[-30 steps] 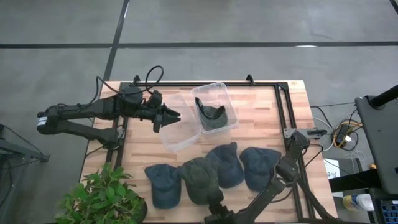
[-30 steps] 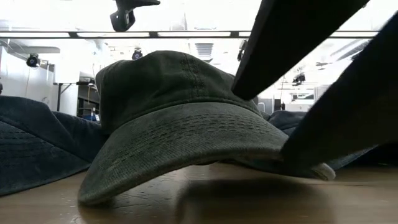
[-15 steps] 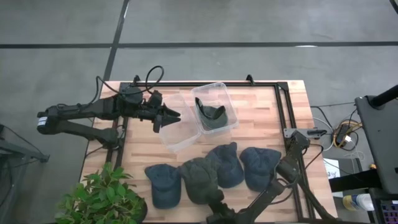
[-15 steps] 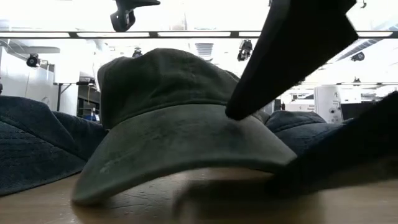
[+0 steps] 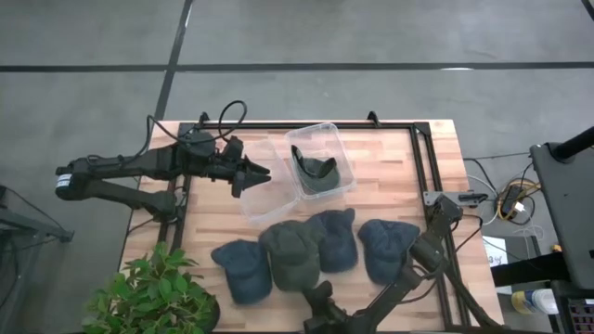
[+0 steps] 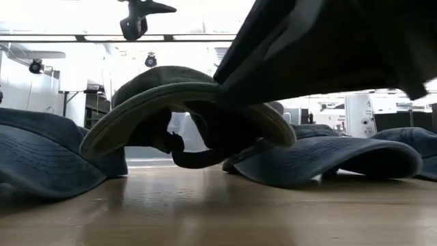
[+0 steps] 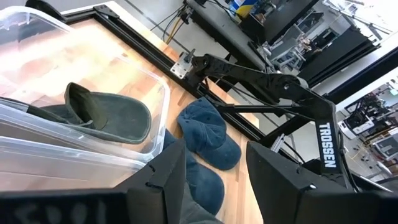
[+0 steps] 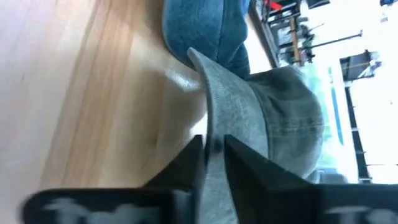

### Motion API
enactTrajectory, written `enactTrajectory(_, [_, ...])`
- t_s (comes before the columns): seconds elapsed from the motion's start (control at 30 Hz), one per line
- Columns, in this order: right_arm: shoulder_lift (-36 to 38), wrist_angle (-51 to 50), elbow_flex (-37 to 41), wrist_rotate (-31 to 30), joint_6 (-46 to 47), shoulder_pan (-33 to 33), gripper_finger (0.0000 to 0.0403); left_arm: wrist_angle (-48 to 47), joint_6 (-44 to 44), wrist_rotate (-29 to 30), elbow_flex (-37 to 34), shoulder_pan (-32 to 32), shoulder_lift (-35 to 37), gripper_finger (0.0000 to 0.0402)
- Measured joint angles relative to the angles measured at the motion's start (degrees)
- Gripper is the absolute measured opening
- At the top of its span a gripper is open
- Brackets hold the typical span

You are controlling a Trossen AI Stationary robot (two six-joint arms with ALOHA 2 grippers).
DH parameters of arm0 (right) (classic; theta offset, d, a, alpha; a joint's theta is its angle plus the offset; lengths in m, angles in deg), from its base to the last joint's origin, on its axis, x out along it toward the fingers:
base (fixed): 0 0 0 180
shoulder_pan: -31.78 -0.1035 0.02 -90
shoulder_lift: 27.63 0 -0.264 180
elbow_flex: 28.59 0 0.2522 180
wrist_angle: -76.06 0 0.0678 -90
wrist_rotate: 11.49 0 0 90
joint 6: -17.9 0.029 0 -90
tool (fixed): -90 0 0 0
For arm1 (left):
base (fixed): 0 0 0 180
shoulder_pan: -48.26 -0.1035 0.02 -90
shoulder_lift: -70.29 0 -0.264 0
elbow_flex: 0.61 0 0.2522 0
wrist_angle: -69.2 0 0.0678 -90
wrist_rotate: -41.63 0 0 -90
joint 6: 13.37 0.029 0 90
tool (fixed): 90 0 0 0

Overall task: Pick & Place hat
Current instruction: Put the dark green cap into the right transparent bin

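Note:
A dark green hat [image 5: 291, 252] sits in the near row between a blue hat [image 5: 241, 269] and two more blue hats [image 5: 332, 239] [image 5: 388, 249]. My right gripper [image 5: 314, 295] is at the table's near edge, shut on the green hat's brim. In the low view the hat [image 6: 184, 102] is tipped, its brim up. My left gripper [image 5: 258, 173] hovers open over an empty clear bin [image 5: 264, 195]. A second clear bin [image 5: 320, 139] holds another dark hat [image 5: 314, 172]. My right gripper pinches the green hat's brim [image 8: 219, 124] at its front edge between the two fingers [image 8: 189, 163]. The fingers come in low from the table's near side. The brim [image 6: 171, 96] is raised off the table and the hat tilts back, its rear strap [image 6: 198, 161] low by the tabletop.
A black metal frame [image 5: 422, 158] runs along the table's far and right edges. A green plant [image 5: 153, 292] stands at the near left corner. Bare wood lies between the bins and the row of hats.
My right gripper has shut on the green hat's brim and gone up and a little toward the far edge. The brim has lifted off the table and the hat has tipped back, sliding slightly toward the bins.

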Motion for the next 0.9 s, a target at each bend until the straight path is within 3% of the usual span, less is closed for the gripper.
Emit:
enactTrajectory(0.07, [0.0, -0.14, -0.03, 1.97, 0.24, 0.65, 0.0019, 0.18, -0.04, 0.0, 0.0, 0.0, 0.0, 0.016])
enactTrajectory(0.2, [0.0, -3.99, -1.98, 3.14, 2.88, 1.21, 0.001, 0.22, -0.46, -0.02, 0.0, 0.0, 0.0, 0.016])
enactTrajectory(0.53, [0.76, -27.26, -15.51, -1.14, 19.69, 0.63, 0.0008, 2.19, 2.16, -0.02, 0.0, 0.0, 0.04, 0.016])
enactTrajectory(0.9, [8.31, -31.5, -14.64, -4.11, 28.28, 0.12, 0.0008, 3.06, 3.8, -0.05, 0.0, 0.04, 0.09, 0.016])
